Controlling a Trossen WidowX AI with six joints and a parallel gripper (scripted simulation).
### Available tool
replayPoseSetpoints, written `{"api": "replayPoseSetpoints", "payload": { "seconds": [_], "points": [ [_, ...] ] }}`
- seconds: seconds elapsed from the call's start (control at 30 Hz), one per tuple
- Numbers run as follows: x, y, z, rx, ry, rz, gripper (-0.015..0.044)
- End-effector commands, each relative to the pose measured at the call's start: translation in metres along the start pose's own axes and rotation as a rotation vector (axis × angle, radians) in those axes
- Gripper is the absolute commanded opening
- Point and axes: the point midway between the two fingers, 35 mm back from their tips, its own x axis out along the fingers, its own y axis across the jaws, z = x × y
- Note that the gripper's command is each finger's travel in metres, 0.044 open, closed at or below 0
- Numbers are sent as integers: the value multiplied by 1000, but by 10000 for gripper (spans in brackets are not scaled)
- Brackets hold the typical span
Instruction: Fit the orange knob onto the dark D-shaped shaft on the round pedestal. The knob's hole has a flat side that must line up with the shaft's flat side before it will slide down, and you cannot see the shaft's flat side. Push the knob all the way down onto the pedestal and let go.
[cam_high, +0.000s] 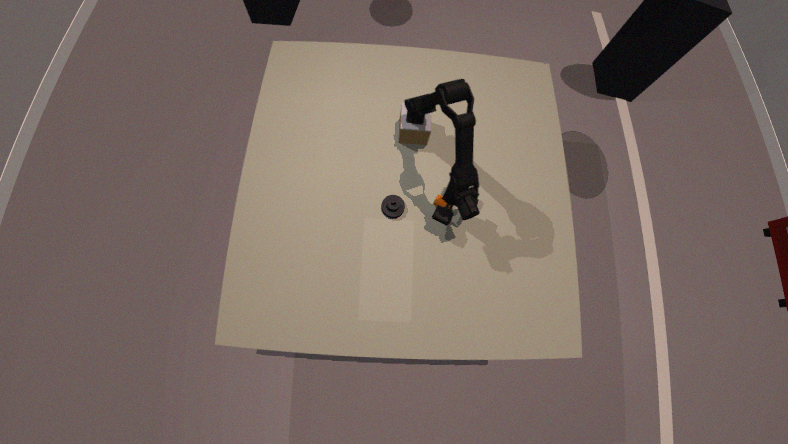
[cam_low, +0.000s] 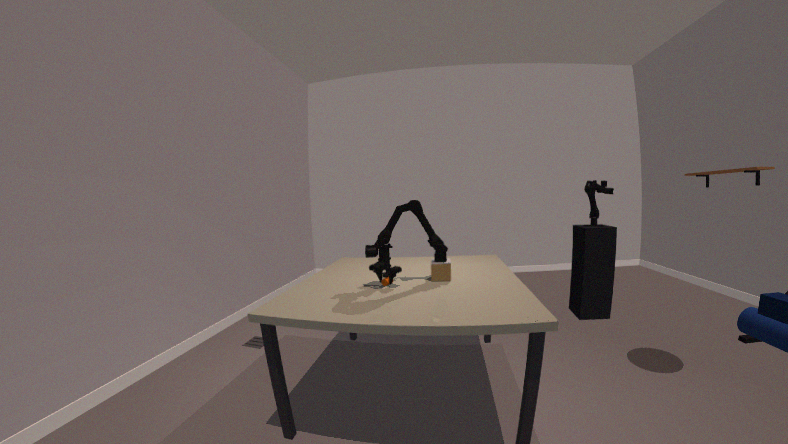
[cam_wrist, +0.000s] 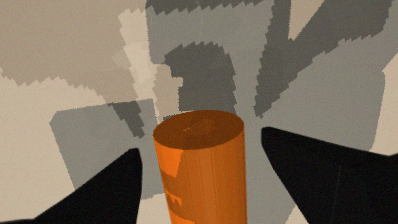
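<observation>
The orange knob (cam_high: 440, 201) (cam_low: 386, 281) (cam_wrist: 200, 170) stood upright on the pale table (cam_high: 308, 165) (cam_low: 468, 308), between the two black fingers of the pincer (cam_high: 442, 204) (cam_low: 386, 277) (cam_wrist: 202, 145). Those fingers were apart (the wrist view showed a gap on either side of the knob), so nothing was clamped. The knob's round top was darker than its side, with a small mark near the middle (too faint to make out properly), and brighter patches of light lay down the side.

The round pedestal (cam_high: 384, 209) stood on the table apart from the knob, and its dark shaft (cam_high: 393, 204) was bare at the centre (the flat side could not be made out from above). The knob was therefore off the shaft, over on the table beneath the arm.

The black arm (cam_high: 464, 143) (cam_low: 394, 220) rose from a tan block (cam_high: 414, 136) (cam_low: 441, 271) with a pale top, bent high at its elbow and came down to the knob. Its shadow spread across the table, close to a paler rectangle (cam_high: 386, 270) beside the pedestal (only the top view showed that).

Beyond the table, another black arm (cam_low: 593, 204) sat on a tall black stand (cam_low: 592, 270), and a brown shelf (cam_low: 733, 171) hung on the wall.
</observation>
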Motion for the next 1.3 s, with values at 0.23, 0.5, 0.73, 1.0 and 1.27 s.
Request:
{"api": "replayPoseSetpoints", "payload": {
  "seconds": [0.23,0.5,0.73,1.0,1.27],
  "points": [
    [2,1,0,4,-1,4,240],
    [2,1,0,4,-1,4,200],
    [1,1,0,4,-3,4,179],
    [-4,1,-7,1,-124,3,179],
    [-8,1,-14,1,-258,2,179]
  ]
}}
